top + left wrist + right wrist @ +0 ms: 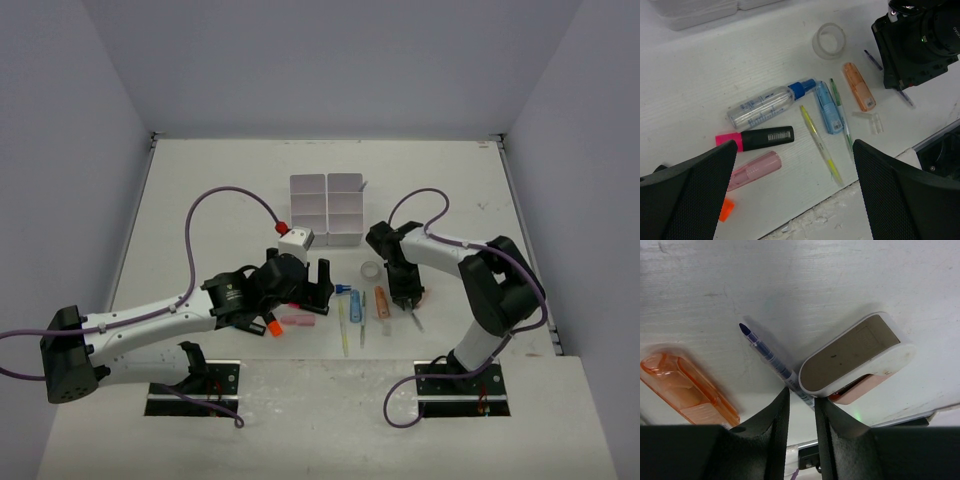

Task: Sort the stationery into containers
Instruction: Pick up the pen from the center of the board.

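Most stationery (762,139) is left unsorted on the table (200,200); left fingers (690,190) are spread, right fingers (765,440) barely parted around a pen (767,356).

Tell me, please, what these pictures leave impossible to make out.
Tray, contents: top view, too small, walls in the way; left wrist view cuts it off at the edge.
Pen, lower end: right wrist view, behind the right gripper; grip unclear.
Orange marker: left wrist view, mostly behind a left finger.

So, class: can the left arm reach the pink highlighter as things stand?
Probably yes: the left gripper hangs open well clear of the pink highlighter, which lies flat with nothing on it.
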### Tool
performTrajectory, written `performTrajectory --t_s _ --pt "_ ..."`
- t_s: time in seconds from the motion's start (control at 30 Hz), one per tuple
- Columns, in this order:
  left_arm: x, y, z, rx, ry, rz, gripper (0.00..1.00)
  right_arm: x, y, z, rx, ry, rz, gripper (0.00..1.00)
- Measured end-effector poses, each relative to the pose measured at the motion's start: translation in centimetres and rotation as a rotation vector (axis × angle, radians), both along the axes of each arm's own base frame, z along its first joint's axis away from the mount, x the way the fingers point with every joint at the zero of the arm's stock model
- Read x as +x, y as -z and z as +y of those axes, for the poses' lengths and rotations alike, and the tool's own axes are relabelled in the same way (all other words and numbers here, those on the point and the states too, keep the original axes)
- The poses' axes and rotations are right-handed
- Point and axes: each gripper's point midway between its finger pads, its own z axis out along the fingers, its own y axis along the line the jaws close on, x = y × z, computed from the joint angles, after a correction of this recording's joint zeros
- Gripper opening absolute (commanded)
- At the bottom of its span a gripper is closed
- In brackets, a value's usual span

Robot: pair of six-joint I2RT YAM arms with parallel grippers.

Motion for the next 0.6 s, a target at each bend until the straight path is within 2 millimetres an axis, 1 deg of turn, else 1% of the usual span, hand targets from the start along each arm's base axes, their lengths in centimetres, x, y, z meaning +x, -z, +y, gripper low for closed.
performTrajectory --t_s 0.17,0.23,0.33,0.5,0.57,0.6 --pt "0.1 -0.2 -0.2 -0.008 0.002 -0.005 1.0 -0.2 0.1 0.5 0.034 -0.029 0.03 0.26" --pt "0.1 -0.2 -0.2 -0.009 0.002 -0.006 1.0 -0.5 0.2 0.9 0.062 -0.041 0.053 0.26" --pt "0.1 -0.2 -0.2 -0.006 0.005 -0.01 1.0 -0.8 0.2 1.6 0.109 -0.055 0.075 0.23" --pt "0.1 -0.5 0.0 -0.005 0.008 -0.02 1.0 -1.0 0.3 2.5 0.158 -0.056 0.092 0.23" --pt "0.1 -0.7 0.0 -0.01 0.009 -0.025 1.0 -1.0 0.3 2.7 0.169 -0.055 0.094 0.19" --pt "0.1 -0.8 0.1 -0.013 0.009 -0.027 1.0 -1.0 0.3 2.8 0.173 -0.054 0.094 0.13"
